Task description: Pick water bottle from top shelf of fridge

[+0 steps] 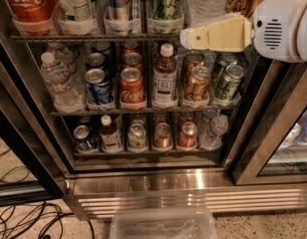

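Note:
The water bottle (206,0) stands on the top shelf (93,37) of the fridge (193,180), right of centre. Only its clear ribbed lower body shows; its cap is cut off by the top edge. It sits in a clear tub behind the thin front rail. My gripper (193,35), cream-coloured on a white wrist, reaches in from the right. Its tip is at rail height, just below and in front of the water bottle and a little to its left. It holds nothing that I can see.
A Coca-Cola bottle (25,1) and tall cans (166,4) share the top shelf. Below are cans, a brown tea bottle (164,76) and a crinkled clear bottle (56,81). The glass door (285,133) stands open at left. A plastic box (163,225) and cables (24,220) lie on the floor.

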`<move>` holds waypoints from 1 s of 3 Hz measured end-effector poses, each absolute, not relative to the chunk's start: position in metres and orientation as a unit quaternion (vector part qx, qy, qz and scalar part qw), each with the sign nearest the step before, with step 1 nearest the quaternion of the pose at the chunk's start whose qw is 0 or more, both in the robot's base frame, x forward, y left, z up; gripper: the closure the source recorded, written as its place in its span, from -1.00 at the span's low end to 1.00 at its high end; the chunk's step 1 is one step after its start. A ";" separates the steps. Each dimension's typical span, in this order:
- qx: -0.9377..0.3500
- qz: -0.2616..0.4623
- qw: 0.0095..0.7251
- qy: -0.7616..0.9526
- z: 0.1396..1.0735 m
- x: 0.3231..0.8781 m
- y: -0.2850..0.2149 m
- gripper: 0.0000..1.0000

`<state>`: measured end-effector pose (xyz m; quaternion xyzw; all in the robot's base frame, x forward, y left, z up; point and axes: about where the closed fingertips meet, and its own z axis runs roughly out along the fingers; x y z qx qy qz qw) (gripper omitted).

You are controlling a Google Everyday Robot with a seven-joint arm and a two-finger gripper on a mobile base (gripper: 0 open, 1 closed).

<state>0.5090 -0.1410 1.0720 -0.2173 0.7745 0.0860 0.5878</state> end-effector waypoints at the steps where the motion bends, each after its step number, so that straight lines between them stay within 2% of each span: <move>1: -0.217 0.087 0.589 0.773 1.072 0.508 -0.139 -1.00; 3: -0.222 0.097 0.619 0.747 1.075 0.515 -0.111 -0.92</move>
